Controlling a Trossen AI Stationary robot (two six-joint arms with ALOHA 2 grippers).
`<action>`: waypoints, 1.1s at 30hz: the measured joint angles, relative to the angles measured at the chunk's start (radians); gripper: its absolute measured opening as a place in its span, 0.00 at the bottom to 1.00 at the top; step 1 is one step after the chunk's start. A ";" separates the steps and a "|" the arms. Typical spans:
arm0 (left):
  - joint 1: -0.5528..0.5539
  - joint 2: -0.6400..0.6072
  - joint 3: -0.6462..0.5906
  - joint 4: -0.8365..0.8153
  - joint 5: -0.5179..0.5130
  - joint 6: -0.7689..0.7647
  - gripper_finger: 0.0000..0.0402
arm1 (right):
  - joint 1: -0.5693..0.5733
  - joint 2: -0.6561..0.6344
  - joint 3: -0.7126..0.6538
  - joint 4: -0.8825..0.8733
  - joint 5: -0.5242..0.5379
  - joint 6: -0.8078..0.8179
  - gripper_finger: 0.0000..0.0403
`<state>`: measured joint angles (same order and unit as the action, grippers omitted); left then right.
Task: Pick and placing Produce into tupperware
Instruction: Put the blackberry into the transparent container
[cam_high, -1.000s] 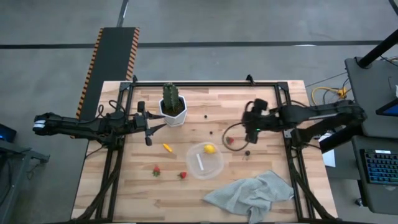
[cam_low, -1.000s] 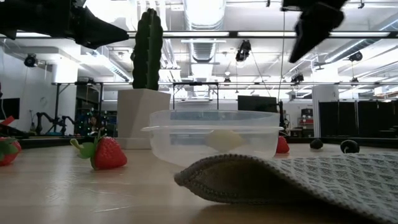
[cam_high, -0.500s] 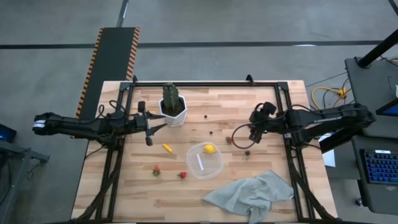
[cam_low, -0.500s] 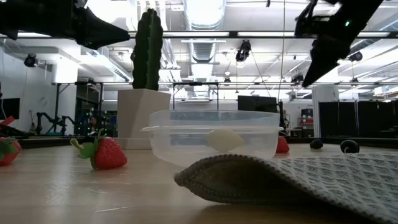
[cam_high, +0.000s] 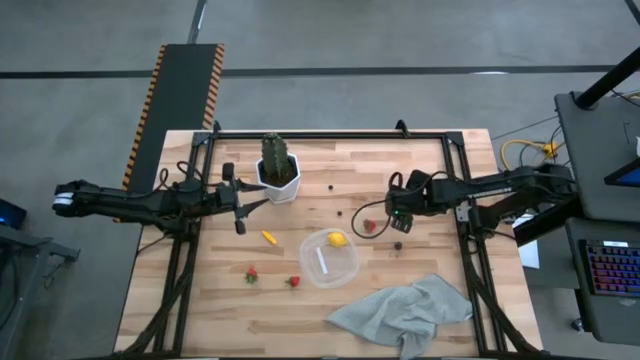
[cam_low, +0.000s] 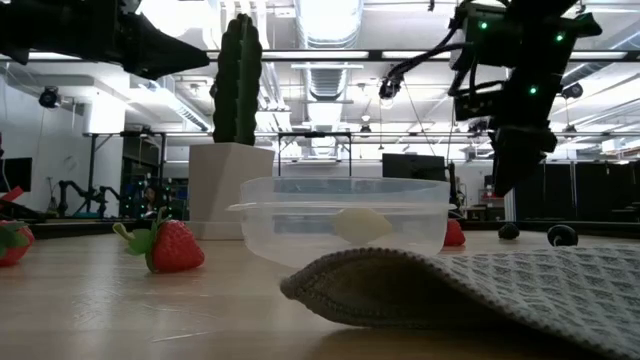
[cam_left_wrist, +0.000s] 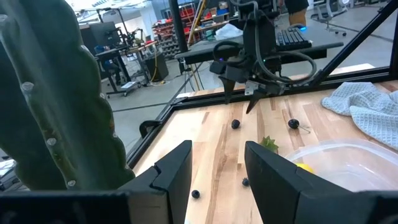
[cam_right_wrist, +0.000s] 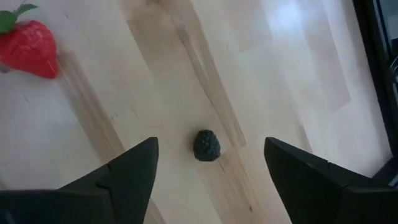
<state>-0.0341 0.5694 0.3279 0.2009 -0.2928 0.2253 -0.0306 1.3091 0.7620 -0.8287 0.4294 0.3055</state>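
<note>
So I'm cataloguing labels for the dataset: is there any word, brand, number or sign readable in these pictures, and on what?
None can be read.
The tupperware carries a white mark, a plain stripe with no letters.
The hazard-striped ramp past the table shows only orange and black bars.
The keyboard: key legends too small to read.

The table (cam_high: 420, 160) is pale wood in planks, smooth with a soft sheen, framed at its edges by black metal bars (cam_high: 330, 135). The tupperware (cam_low: 345, 215) is clear, glossy plastic. The cloth (cam_low: 480, 285) is grey-green, matt and coarsely woven. The pot (cam_low: 228, 185) looks white, smooth and faceted. The berry (cam_right_wrist: 207, 145) is dark, matt and bumpy; the strawberry (cam_right_wrist: 31, 46) is red and slightly shiny.
</note>
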 joint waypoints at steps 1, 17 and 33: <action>0.000 0.000 0.000 0.001 0.000 0.000 0.34 | -0.002 -0.005 -0.001 0.001 -0.010 -0.001 0.70; 0.000 0.000 0.000 0.000 0.000 0.001 0.34 | 0.003 -0.319 -0.006 0.039 -0.040 -0.017 0.66; 0.000 -0.001 0.000 0.001 0.000 0.001 0.34 | 0.148 -0.716 -0.073 -0.024 -0.070 0.091 0.64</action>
<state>-0.0340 0.5681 0.3279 0.2020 -0.2930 0.2260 0.1177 0.5932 0.6885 -0.8526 0.3593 0.3969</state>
